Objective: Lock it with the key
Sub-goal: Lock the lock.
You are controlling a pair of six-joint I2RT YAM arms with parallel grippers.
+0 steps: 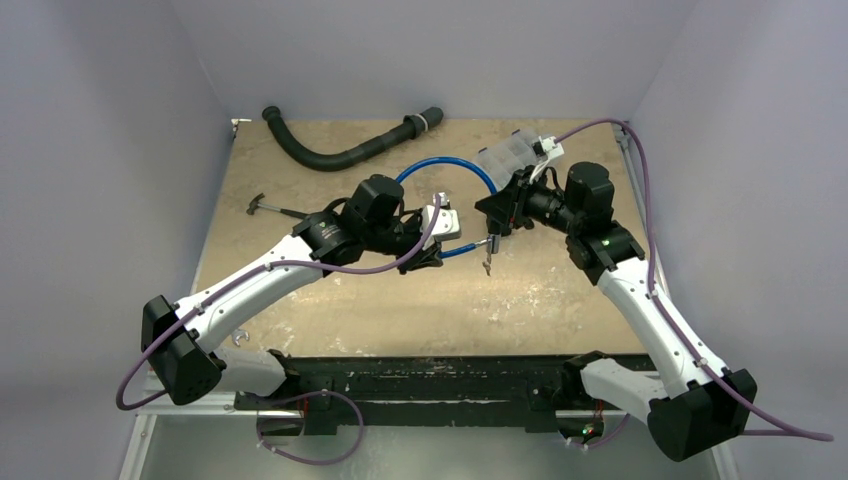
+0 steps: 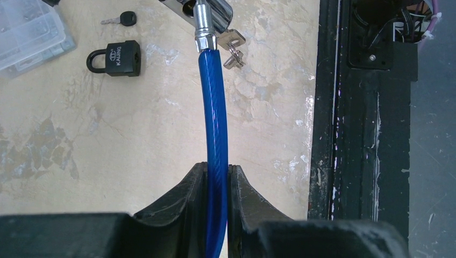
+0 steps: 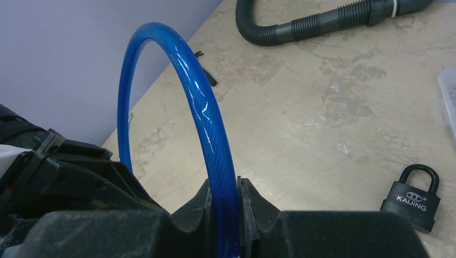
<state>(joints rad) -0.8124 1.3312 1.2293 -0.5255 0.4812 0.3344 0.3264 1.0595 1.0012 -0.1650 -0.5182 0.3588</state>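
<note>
A blue cable lock (image 1: 450,165) arcs over the table between both arms. My left gripper (image 2: 217,167) is shut on the cable near one end. From there the cable (image 2: 213,107) runs to a chrome lock head (image 2: 207,11), where a small bunch of keys (image 2: 232,48) hangs. The keys also show in the top view (image 1: 487,263). My right gripper (image 3: 224,185) is shut on the other part of the cable (image 3: 196,97), which loops up and to the left. In the top view the left gripper (image 1: 438,248) and right gripper (image 1: 497,222) are close together.
A black padlock (image 2: 115,58) lies on the table; it also shows in the right wrist view (image 3: 413,196). A black-headed key (image 2: 121,20) lies beside it. A clear plastic box (image 1: 510,155), a grey corrugated hose (image 1: 340,150) and a small hammer (image 1: 265,205) lie towards the back.
</note>
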